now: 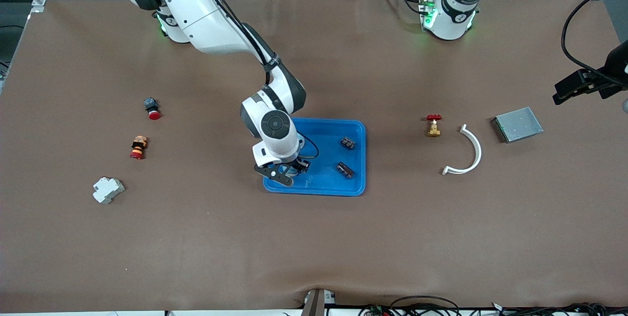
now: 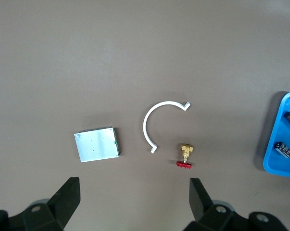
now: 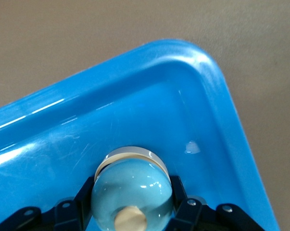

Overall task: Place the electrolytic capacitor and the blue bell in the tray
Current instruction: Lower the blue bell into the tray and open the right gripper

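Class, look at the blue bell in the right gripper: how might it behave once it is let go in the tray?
The blue bell has a glossy dome, so it probably slips easily. Its round shape suggests it could roll if it tips on edge. Clamped in the right gripper low over the tray, it likely settles on its flat base.

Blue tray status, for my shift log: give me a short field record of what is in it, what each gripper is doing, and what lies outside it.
tray: mid-table, bright blue
in tray: two dark capacitors
right gripper: over the tray corner, shut on the blue bell
bell status: inside the rim, not yet released
left gripper: open, holding nothing, waiting over the left arm's end of the table
outside tray: brass valve, white arc, grey metal box
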{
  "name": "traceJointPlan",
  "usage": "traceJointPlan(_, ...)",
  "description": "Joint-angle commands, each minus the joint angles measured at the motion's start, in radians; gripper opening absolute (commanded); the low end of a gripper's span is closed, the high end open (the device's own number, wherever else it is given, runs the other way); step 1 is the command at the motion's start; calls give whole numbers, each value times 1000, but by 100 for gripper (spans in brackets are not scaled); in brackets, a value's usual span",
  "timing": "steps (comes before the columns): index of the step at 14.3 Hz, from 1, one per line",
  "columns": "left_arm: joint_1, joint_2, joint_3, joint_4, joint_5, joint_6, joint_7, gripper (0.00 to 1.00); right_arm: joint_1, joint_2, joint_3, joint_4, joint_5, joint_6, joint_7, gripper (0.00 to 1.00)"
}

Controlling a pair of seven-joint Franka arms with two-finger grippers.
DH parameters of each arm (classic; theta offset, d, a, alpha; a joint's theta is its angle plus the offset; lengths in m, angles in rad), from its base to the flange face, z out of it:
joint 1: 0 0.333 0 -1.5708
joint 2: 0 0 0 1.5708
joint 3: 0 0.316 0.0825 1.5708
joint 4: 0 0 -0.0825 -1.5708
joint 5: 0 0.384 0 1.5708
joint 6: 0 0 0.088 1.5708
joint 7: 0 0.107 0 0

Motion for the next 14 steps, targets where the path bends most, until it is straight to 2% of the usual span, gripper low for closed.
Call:
traceJointPlan(1,11,-39,-1,-37,-20,20,-9,100,-11,22,-4,23,-17,1,-53,0)
traceJointPlan(5,11,-42,1,-31,-20,17,-8,100,-5,22,-4,22,-8,3,-44,0)
traceJointPlan(6,11,-42,-1,-31,-20,17,-9,100,-4,22,-4,22,-8,3,-44,7)
traceJointPlan(7,11,-42,-1,-30,-18,17,-8,100,-8,22,-3,22,-6,3,-41,68)
traceJointPlan(8,11,-42,-2,-30,-18,16,-6,100,-5,22,-3,22,-6,3,-40,100)
traceJointPlan(14,11,-42,-10,-18,-18,8,15,100,18,-14,2,25,4,-29,-35,100)
